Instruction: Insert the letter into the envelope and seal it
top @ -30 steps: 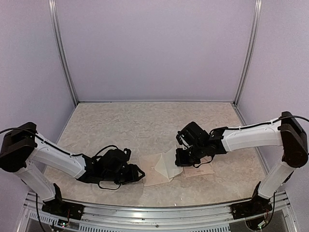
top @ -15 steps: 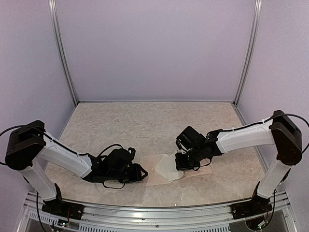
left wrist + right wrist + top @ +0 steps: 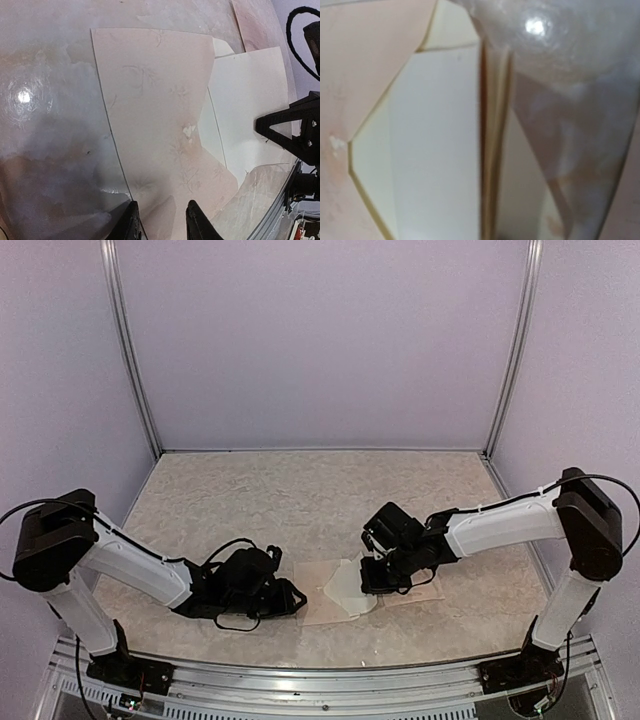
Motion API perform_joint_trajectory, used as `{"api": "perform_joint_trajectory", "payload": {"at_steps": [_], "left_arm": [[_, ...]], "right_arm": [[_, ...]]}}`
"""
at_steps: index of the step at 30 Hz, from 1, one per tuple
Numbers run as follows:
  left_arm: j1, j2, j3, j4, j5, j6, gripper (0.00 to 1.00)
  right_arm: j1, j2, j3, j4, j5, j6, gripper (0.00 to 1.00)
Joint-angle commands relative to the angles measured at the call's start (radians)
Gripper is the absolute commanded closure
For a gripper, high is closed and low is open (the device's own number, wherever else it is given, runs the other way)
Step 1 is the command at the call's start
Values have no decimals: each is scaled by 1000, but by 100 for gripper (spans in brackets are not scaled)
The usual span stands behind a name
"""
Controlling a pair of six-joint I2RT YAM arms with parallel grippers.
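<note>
The pinkish envelope [image 3: 316, 590] lies flat on the table between the arms, its floral face [image 3: 155, 115] up. The cream letter [image 3: 349, 587], folded, rests partly over the envelope's right side [image 3: 247, 95]. My right gripper [image 3: 373, 577] is shut on the letter's right edge; in the right wrist view the letter's fold [image 3: 492, 150] runs straight down into the jaws, whose fingers stay out of frame. My left gripper [image 3: 296, 598] sits low at the envelope's left edge, jaws [image 3: 164, 226] a little apart over the envelope's corner, with the paper edge beside the left fingertip [image 3: 131, 222].
A pale sheet [image 3: 424, 590] lies on the table under and right of the right gripper. The marbled tabletop [image 3: 300, 500] stretches back to the walls. The metal rail [image 3: 320, 675] runs along the near edge by both bases.
My left gripper has slid right to the envelope's edge and its jaws have narrowed. My right gripper has come down and left with the letter, laying it lower over the envelope.
</note>
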Motion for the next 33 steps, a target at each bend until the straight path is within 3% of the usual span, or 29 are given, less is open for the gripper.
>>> {"api": "perform_joint_trajectory", "payload": {"at_steps": [1, 33], "left_arm": [[-12, 21, 11, -46, 0, 8, 70], [-32, 65, 47, -17, 24, 10, 76]], "right_arm": [[-8, 15, 14, 23, -4, 21, 100], [18, 112, 47, 169, -144, 47, 100]]}}
